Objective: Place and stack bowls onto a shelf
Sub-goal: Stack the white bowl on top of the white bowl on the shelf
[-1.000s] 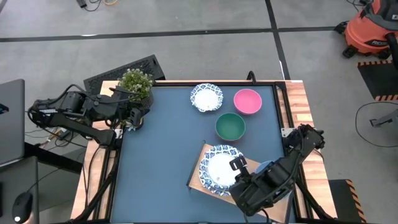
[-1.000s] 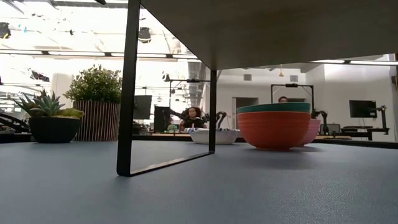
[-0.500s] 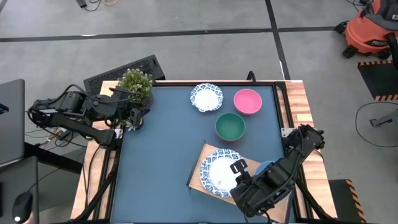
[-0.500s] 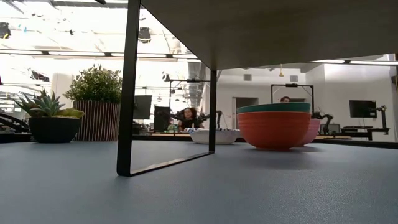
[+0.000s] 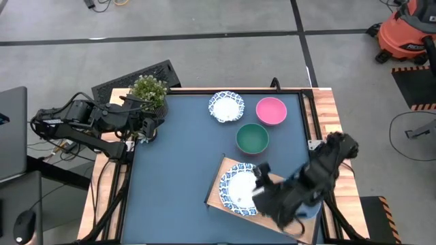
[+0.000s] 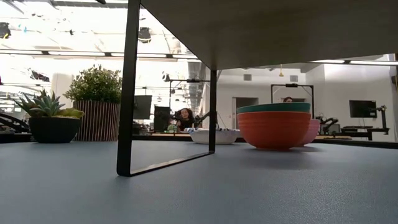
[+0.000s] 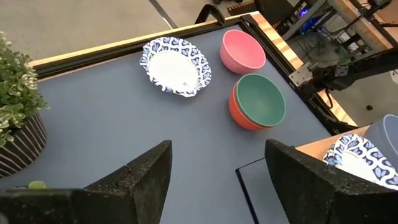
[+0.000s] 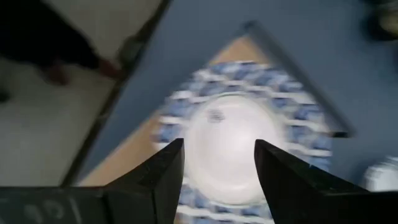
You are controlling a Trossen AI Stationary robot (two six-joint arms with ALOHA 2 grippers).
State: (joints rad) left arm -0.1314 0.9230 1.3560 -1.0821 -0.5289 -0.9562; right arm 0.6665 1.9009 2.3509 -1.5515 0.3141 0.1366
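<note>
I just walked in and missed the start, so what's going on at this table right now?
A two-armed robot is putting bowls on a wooden shelf. The right pincer hangs open over a white bowl with a blue rim that sits on the shelf, with a blue bowl beside it. A second patterned bowl, a pink bowl and a teal bowl nested in a red one wait on the blue tabletop. The left pincer is open, parked by the potted plant.

This was a robotics lab or open workshop. A grey concrete floor point(image 5: 204, 27) with dark taped lines surrounded the dark blue tabletop point(image 5: 177, 156), and an orange shop vacuum point(image 5: 409, 30) stood at two o'clock. Across the table, the room held black monitors on desks point(image 6: 362, 109), bright ceiling lights point(image 6: 74, 37) and a seated person point(image 6: 185, 116).
</note>
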